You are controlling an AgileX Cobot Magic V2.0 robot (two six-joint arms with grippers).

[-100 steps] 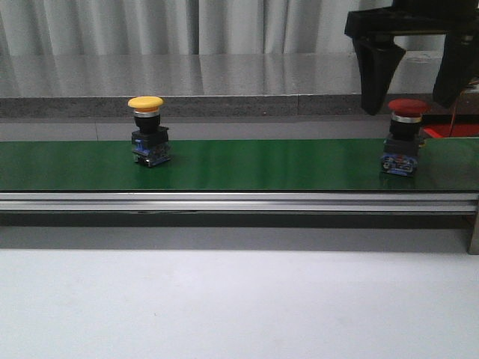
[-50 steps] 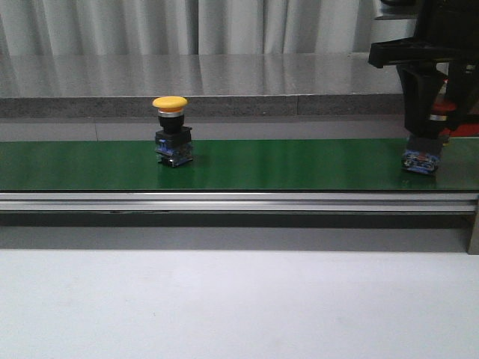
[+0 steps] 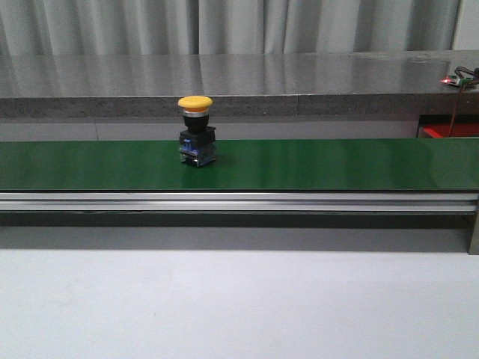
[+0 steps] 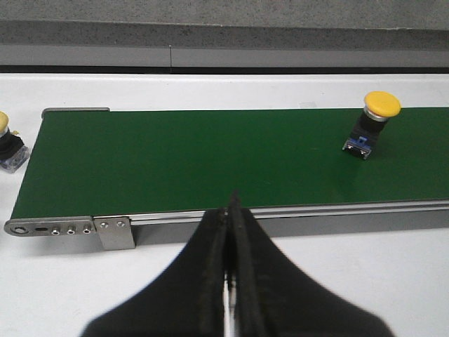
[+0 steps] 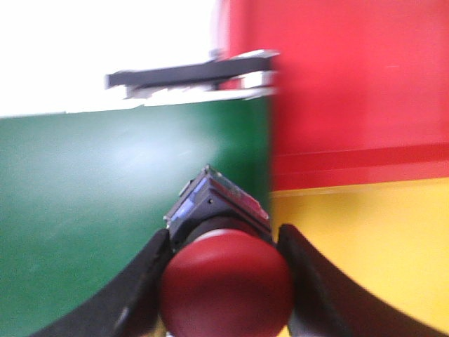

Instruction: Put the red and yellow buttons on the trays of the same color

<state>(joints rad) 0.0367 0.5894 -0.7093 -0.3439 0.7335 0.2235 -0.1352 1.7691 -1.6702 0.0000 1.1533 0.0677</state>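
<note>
The right claw [image 5: 224, 281] is clamped on the red button [image 5: 226, 284], held above the green belt's [image 5: 105, 210] end, beside the red tray [image 5: 365, 84] and yellow tray [image 5: 372, 239]. The left claw [image 4: 229, 232] is fully closed, empty, near the belt's edge. A yellow button [image 3: 196, 131] stands upright on the belt.

yellow button [image 3: 196, 131] | upright | on green belt [image 3: 337, 164]
</note>
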